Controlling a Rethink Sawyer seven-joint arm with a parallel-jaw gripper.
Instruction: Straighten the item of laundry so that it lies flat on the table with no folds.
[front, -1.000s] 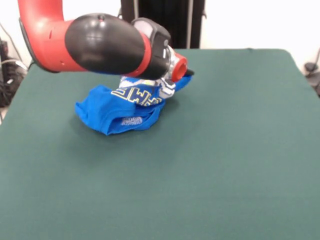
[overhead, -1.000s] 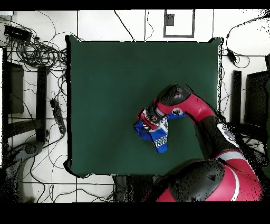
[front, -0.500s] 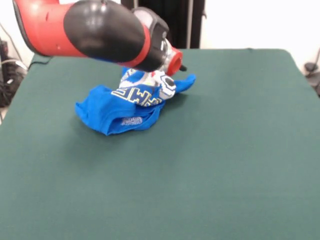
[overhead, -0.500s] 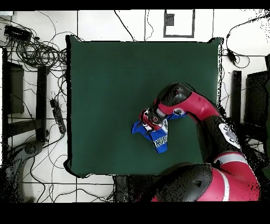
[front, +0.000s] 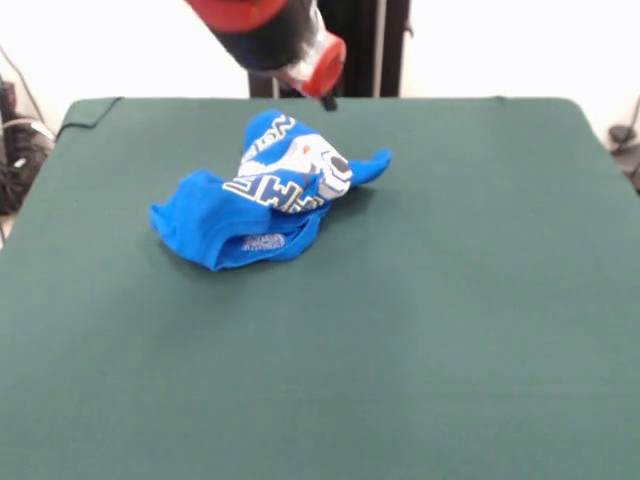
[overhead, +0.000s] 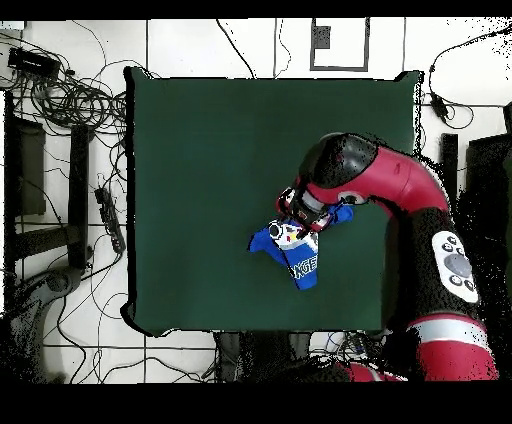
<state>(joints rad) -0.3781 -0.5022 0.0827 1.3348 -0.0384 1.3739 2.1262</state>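
The T-shirt (front: 265, 195) lay crumpled on the table (front: 420, 320); the gripper (front: 326, 98), at its 12 o'clock, hung clear, wide open. Straightening remained undone; next, probably regrasping an edge.

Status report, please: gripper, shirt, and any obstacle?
Gripper raised above shirt, holding nothing; wide open. Shirt crumpled in a heap on table. Nothing else on the table.
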